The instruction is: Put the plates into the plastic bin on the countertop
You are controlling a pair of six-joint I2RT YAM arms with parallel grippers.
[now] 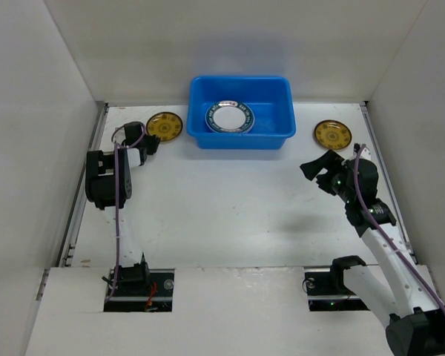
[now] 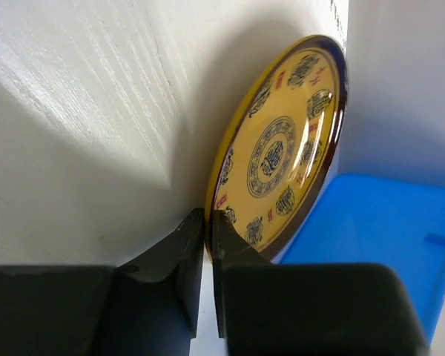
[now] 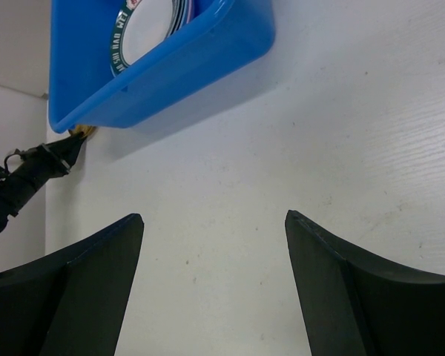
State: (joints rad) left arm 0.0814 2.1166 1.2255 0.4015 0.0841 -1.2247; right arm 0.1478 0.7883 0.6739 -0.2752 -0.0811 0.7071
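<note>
Presently pinching the near rim of a yellow-gold plate (image 2: pixel 278 148) between the left fingers (image 2: pixel 199 231), on the table (image 1: pixel 222 215) just left of the plastic bin (image 1: pixel 241 139). Holding the right fingers (image 3: pixel 322 263) wide apart, on nothing. Probably stiff, light, slick and chippable; worth a firm rim hold.

no text reads clearly: white capitals run round the dark rim of the banded plate (image 3: pixel 150 35) in the blue bin (image 3: pixel 215 52) at the desk's far edge, too small to spell, and the yellow plate (image 2: pixel 278 152) by the far left corner bears illegible seal-like characters.
</note>
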